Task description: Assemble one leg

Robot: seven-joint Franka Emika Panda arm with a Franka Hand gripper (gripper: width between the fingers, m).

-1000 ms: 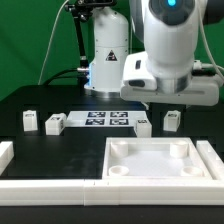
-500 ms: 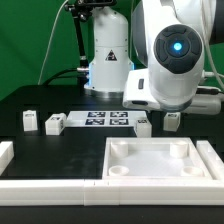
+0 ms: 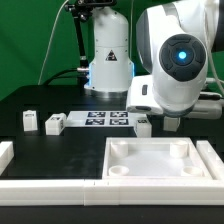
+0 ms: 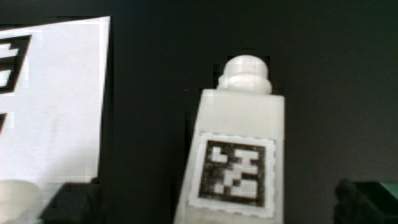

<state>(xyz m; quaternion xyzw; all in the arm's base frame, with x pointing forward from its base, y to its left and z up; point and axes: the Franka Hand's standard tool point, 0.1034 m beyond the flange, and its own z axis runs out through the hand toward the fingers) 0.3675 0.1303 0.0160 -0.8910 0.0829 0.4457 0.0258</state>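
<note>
Several small white legs stand on the black table in the exterior view: two at the left (image 3: 29, 120) (image 3: 55, 123), one (image 3: 143, 126) beside the marker board, and one at the right, mostly hidden behind my arm. My gripper (image 3: 174, 122) hangs low over that right-hand leg. In the wrist view this leg (image 4: 237, 140) shows its black-and-white tag and rounded peg. My gripper (image 4: 217, 200) is open, with one dark finger (image 4: 71, 202) on each side of the leg and clear of it.
The marker board (image 3: 108, 119) (image 4: 45, 100) lies just beside the leg. The large white panel (image 3: 155, 172) with corner sockets sits in front. Long white border bars (image 3: 45, 190) run along the front edge and the exterior view's left. The robot base (image 3: 108, 60) stands behind.
My arm has swung toward the exterior view's right and dropped lower, now covering the rightmost leg that showed before. The parts on the table have not moved.
</note>
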